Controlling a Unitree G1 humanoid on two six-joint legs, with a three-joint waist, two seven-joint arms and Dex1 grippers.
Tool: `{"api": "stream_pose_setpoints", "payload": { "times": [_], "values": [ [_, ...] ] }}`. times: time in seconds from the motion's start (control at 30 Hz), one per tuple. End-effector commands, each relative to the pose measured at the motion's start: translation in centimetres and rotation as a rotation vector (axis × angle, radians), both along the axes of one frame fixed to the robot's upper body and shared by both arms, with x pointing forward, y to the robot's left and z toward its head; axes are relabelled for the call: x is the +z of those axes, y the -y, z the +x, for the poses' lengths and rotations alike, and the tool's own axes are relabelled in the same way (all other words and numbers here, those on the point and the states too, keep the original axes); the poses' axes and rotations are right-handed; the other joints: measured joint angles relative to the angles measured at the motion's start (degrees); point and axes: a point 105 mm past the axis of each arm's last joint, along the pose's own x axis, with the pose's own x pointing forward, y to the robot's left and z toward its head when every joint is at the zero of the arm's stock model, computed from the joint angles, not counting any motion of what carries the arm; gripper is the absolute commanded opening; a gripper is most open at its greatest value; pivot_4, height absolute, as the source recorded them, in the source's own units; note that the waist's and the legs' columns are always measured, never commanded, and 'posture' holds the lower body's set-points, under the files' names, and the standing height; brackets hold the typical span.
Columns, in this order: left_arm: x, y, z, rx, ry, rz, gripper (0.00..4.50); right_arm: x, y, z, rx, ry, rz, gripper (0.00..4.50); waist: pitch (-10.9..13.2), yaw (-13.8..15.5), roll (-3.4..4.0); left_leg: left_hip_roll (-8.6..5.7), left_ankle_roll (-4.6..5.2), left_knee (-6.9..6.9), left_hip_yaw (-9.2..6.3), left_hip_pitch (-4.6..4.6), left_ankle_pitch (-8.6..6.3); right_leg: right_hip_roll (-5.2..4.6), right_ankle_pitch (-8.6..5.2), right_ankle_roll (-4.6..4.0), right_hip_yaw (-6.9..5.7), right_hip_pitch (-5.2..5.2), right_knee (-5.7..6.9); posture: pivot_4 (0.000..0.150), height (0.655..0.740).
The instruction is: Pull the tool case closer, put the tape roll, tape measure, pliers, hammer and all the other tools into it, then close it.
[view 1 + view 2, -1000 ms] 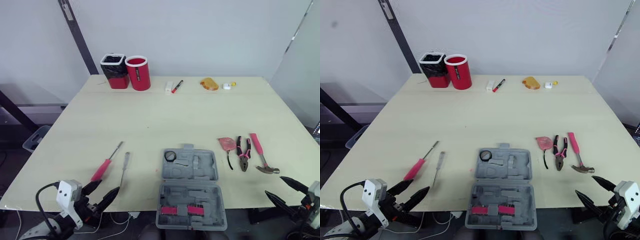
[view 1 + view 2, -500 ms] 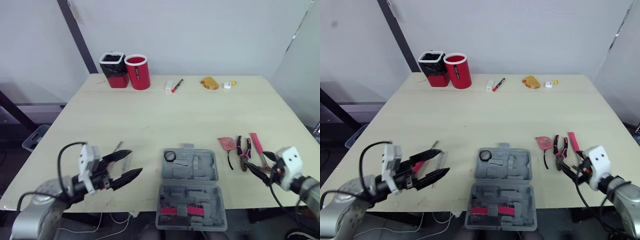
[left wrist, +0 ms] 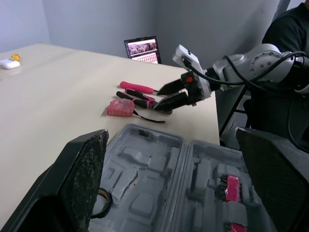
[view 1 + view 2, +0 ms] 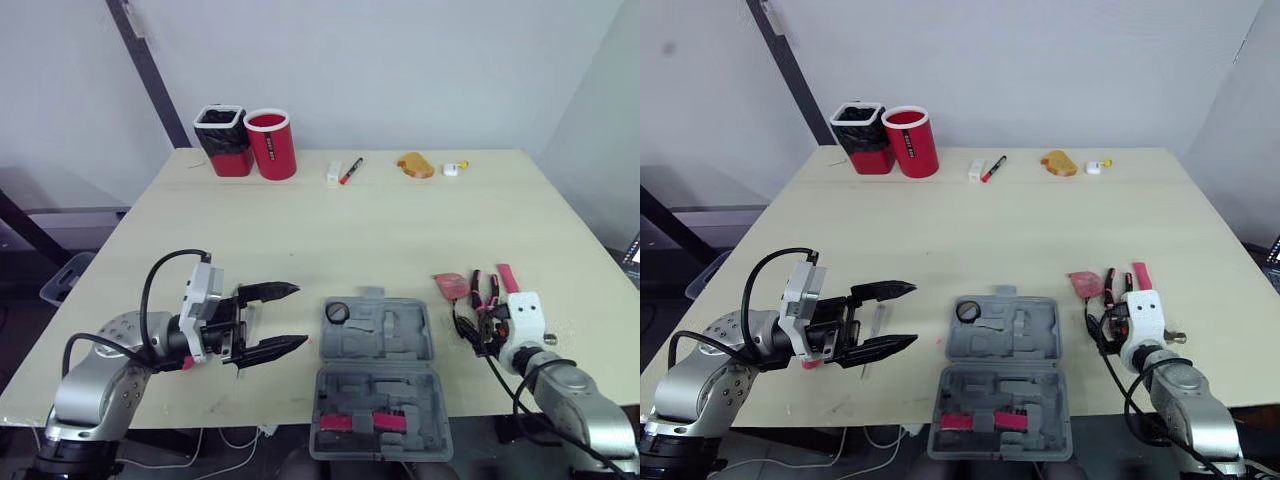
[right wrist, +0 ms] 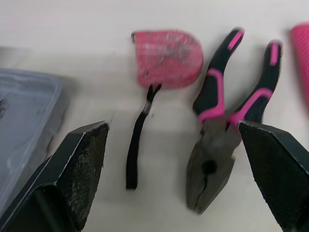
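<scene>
tool case (image 4: pixel 378 370): open, laid flat at near edge of surface (image 4: pixel 350 230). left fingers (image 4: pixel 268 290): spread wide, held beside case. right fingers (image 5: pixel 82 169): spread wide, held over tape measure (image 5: pixel 166 58) and pliers (image 5: pixel 227 125).

Bare bench (image 4: pixel 330 230) lies open beyond the tool case (image 4: pixel 400 340). Pliers (image 5: pixel 212 154) and tape measure (image 5: pixel 166 58) crowd its right side; two cups (image 4: pixel 250 145) stand far back.

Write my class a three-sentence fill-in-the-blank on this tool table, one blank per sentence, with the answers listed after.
The tape roll lies ___ the grey tool case. The tape measure beside the pliers is coloured ___. The left gripper and right gripper are both ___, not shut.
Answers: inside; pink; open.
</scene>
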Motion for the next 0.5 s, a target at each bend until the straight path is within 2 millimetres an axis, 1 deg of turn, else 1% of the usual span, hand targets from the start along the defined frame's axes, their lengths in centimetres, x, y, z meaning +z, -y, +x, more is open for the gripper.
{"api": "stream_pose_setpoints", "payload": {
  "times": [0.03, 0.1, 0.17, 0.27, 0.3, 0.33, 0.37, 0.5],
  "values": [
    [0.6, 0.2, -0.1, -0.006, 0.022, -0.002, 4.47, 1.3, -0.7, 0.8, 0.017, 0.051, -0.027, 4.50, 0.0, -0.1, 0.00, 0.00, 0.00, 0.00, 0.01, 0.01, 0.00, 0.01, 0.00, 0.00, -0.01, 0.00, 0.01, 0.150, 0.7400],
    [0.6, 0.1, -0.1, 0.000, 0.023, -0.006, 4.47, 1.3, -1.1, 1.5, 0.025, 0.055, -0.028, 4.50, 0.0, -0.2, 0.00, 0.01, 0.00, -0.01, 0.01, 0.01, 0.00, 0.03, -0.01, -0.01, -0.04, 0.00, 0.02, 0.150, 0.7400],
    [0.6, -0.2, -0.2, 0.001, 0.018, -0.009, 4.47, 1.2, -2.1, 2.0, 0.052, 0.053, -0.026, 4.50, 0.0, -0.2, 0.01, 0.02, 0.00, -0.01, 0.02, 0.02, 0.00, 0.03, 0.00, -0.01, -0.04, -0.01, 0.02, 0.150, 0.7400],
    [0.5, -0.6, -0.6, -0.007, 0.010, -0.011, 4.50, 0.4, -3.0, 2.2, 0.078, 0.020, -0.031, 3.65, 0.0, -0.2, 0.01, 0.02, 0.00, -0.03, 0.01, 0.01, 0.00, 0.04, 0.00, -0.01, -0.04, -0.01, 0.02, 0.150, 0.7400],
    [0.6, -0.7, -0.7, -0.011, 0.007, -0.014, 4.50, 0.1, -3.0, 2.3, 0.075, 0.008, -0.036, 3.18, 0.0, -0.2, 0.01, 0.02, 0.00, -0.04, 0.01, 0.01, 0.00, 0.03, 0.00, -0.01, -0.04, -0.01, 0.02, 0.150, 0.7400],
    [0.6, -0.7, -0.7, -0.015, 0.006, -0.016, 4.50, -0.1, -3.0, 2.3, 0.072, 0.002, -0.040, 2.57, 0.0, -0.2, 0.00, 0.02, 0.00, -0.04, 0.02, 0.01, 0.00, 0.03, -0.01, -0.01, -0.04, -0.01, 0.01, 0.150, 0.7400],
    [0.6, -0.7, -0.9, -0.026, 0.009, -0.009, 4.50, -0.4, -2.8, 2.5, 0.056, -0.008, -0.050, 2.21, 0.0, 0.0, 0.01, 0.02, 0.00, -0.03, 0.02, -0.01, 0.00, 0.03, -0.01, -0.01, -0.05, -0.01, 0.01, 0.150, 0.7400],
    [0.6, -0.7, -1.3, -0.063, 0.013, -0.001, 4.50, -1.0, -2.7, 3.1, 0.028, -0.021, -0.067, 2.21, 0.0, -0.2, 0.01, 0.01, 0.00, -0.01, 0.02, 0.00, 0.00, 0.00, 0.00, -0.01, -0.03, -0.01, 0.01, 0.150, 0.7400]
  ]
}}
